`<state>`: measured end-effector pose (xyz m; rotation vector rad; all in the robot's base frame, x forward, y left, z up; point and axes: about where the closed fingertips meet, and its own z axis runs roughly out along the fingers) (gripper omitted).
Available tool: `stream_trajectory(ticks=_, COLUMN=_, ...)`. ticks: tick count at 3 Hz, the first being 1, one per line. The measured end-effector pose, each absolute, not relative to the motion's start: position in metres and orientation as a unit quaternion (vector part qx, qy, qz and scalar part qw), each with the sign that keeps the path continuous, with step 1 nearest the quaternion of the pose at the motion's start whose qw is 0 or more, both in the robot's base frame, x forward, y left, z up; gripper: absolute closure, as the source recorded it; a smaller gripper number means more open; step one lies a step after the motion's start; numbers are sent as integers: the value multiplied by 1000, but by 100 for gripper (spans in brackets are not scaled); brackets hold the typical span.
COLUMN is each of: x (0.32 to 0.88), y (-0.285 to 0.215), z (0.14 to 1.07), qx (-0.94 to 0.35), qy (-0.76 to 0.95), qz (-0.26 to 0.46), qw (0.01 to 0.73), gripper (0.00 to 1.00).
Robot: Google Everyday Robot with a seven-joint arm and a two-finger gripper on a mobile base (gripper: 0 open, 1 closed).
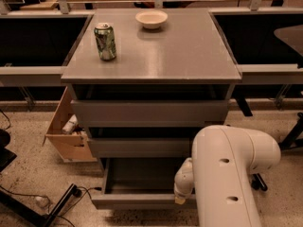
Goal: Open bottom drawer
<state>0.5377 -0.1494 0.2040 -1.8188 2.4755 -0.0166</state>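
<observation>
The grey cabinet (151, 56) has three handleless grey drawers. The bottom drawer (137, 201) is pulled out toward me, its shallow grey tray showing and its front panel low in the view. The two upper drawer fronts (149, 112) sit further in. My white arm (227, 174) comes in from the lower right and covers the drawer's right end. My gripper (180, 198) is at the drawer's front panel, near its right side, visible just left of the arm.
A green can (105, 41) and a white bowl (151, 19) stand on the cabinet top. An open cardboard box (66, 131) sits on the floor to the left. Cables (57, 202) lie on the floor at lower left.
</observation>
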Motion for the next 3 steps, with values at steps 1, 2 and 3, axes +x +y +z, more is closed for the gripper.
stream_trajectory(ticks=1, x=538, y=-149, z=204, qx=-592, qy=805, qz=-5, qw=35, gripper=4)
stream_trajectory(ticks=2, x=538, y=-149, z=204, qx=-592, qy=805, qz=-5, qw=35, gripper=0)
stream_trajectory(ticks=3, x=520, y=-152, z=190, qx=-582, qy=812, qz=21, qw=29, gripper=4)
